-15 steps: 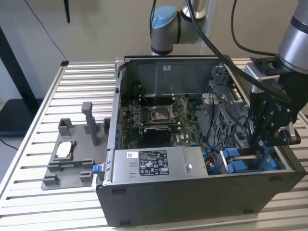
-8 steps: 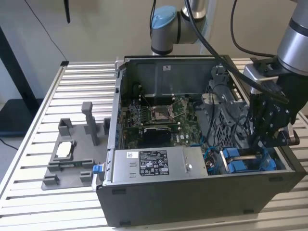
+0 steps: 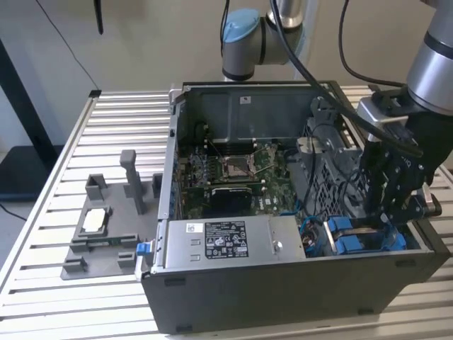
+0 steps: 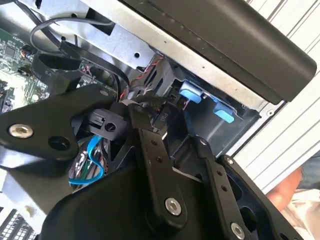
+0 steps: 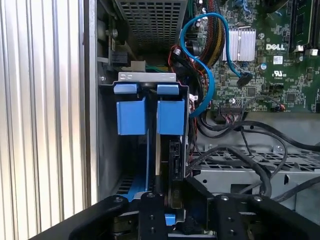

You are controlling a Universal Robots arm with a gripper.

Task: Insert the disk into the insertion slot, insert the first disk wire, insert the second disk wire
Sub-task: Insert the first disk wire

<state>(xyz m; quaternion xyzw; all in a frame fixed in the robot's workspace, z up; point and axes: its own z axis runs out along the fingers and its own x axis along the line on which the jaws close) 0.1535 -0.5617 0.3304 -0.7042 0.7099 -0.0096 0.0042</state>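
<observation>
The disk (image 5: 156,165) stands edge-on in the insertion slot (image 5: 147,77), between the slot's blue rails and under its two blue tabs (image 5: 132,116). The disk's dark connector port (image 5: 174,160) faces the motherboard side. In the exterior view the slot (image 3: 347,244) is at the case's front right corner, and my gripper (image 3: 386,212) reaches down into it. In the second wrist view the gripper (image 4: 145,112) is right beside a small black connector (image 4: 162,117). A blue wire (image 5: 207,75) loops above the slot, its black plug (image 5: 245,80) lying loose over the board. Black wires (image 5: 240,150) run toward the gripper.
The open computer case lies on a slatted metal table (image 3: 42,234). A grey power supply box (image 3: 226,244) sits beside the slot, and the motherboard (image 3: 233,170) lies behind it. A grey fixture (image 3: 106,227) stands at the exterior view's left. Part of a person (image 4: 295,187) shows beyond the case.
</observation>
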